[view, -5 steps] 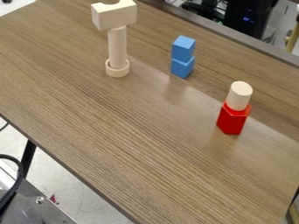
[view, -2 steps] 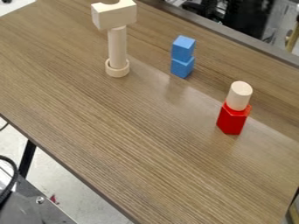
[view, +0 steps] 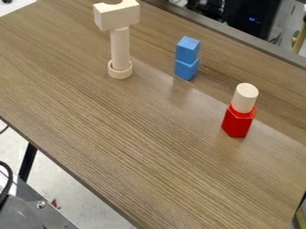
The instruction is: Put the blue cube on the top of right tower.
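Wood-grain table (view: 137,147), 3 towers (view: 186,67) — pale floor (view: 71,192) below, black equipment (view: 246,19) beyond, fingers open or closed — cannot tell

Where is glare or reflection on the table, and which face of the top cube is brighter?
Camera view: a pale sheen slants across the table toward the right; faint reflections show just below the blue cubes and the red block; the upper cube's top face looks lightest.

open: near-side tabletop (view: 143,143) | gaps: either side of blue stack (view: 186,54) | obstacles: wooden tower (view: 120,48), red-based tower (view: 238,122)
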Controlling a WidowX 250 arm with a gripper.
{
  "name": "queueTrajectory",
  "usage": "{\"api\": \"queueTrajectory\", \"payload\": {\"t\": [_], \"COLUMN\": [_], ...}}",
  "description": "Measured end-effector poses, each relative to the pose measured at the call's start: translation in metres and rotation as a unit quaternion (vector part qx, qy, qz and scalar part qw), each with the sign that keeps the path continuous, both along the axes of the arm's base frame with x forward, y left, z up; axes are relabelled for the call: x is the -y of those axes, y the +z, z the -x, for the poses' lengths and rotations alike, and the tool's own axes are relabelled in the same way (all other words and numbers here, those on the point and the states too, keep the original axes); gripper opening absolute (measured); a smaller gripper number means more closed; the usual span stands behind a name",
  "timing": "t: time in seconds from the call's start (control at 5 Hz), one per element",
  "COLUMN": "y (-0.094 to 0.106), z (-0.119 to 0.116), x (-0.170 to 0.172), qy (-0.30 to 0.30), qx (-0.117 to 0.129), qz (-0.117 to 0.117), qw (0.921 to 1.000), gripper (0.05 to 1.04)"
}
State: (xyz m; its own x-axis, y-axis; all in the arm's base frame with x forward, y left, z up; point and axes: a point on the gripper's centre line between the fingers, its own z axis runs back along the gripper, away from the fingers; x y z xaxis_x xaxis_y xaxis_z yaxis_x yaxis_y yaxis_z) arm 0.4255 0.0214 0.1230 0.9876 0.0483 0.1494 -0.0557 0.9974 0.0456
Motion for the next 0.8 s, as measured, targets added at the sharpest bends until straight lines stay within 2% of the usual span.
{"api": "queueTrajectory", "payload": {"t": [0.2, 0.4, 0.8], "y": [-0.019, -0.035, -0.050], "z": [0.001, 0.008, 0.013], "x": [0.000, 0.002, -0.006], "qy": [-0.006, -0.024, -0.035], "qx": [-0.018, -0.030, -0.033], "qz": [-0.004, -0.019, -0.051], "qw": [0.9998, 0.9991, 0.9976], "gripper": [0.999, 0.999, 0.999]}}
